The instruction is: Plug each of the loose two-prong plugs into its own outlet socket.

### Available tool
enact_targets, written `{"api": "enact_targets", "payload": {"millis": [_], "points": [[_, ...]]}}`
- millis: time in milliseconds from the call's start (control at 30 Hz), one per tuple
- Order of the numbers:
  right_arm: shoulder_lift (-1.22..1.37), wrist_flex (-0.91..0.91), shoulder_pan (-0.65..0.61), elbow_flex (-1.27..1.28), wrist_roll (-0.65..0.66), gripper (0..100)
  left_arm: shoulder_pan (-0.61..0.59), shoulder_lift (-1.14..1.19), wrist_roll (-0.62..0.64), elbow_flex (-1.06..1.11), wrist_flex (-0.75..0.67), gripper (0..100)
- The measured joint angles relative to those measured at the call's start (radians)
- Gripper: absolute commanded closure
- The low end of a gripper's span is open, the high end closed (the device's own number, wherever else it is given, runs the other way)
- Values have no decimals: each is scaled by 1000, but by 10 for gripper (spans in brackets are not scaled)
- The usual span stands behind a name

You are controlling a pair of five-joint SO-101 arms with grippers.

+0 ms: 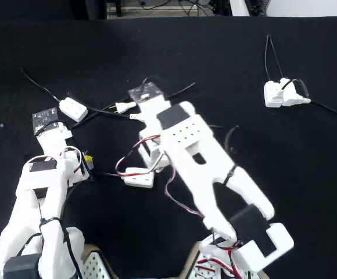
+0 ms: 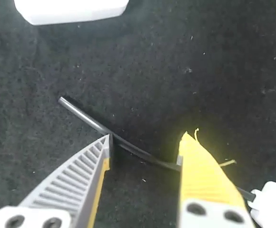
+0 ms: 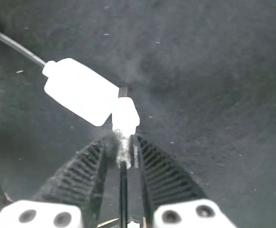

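Note:
My right gripper is shut on a small white two-prong plug, whose tip touches a larger white block with a black cable. From above, this gripper sits mid-table beside a loose plug. My left gripper stands open low over the black cloth, its fingers straddling a thin black cable without holding it. A white outlet socket lies just beyond it. From above, the left gripper is near that socket. Another white socket lies under the right arm.
A third socket with a plug in it and black cables sits at the far right. Black cables trail across the cloth at the left. Red and white arm wires hang near the middle socket. A white piece lies close to the left gripper.

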Motion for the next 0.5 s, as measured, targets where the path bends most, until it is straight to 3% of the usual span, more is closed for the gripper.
{"api": "enact_targets", "payload": {"millis": [500], "points": [[8, 115, -52, -98, -75, 988, 0, 0, 0, 0, 0, 766]]}}
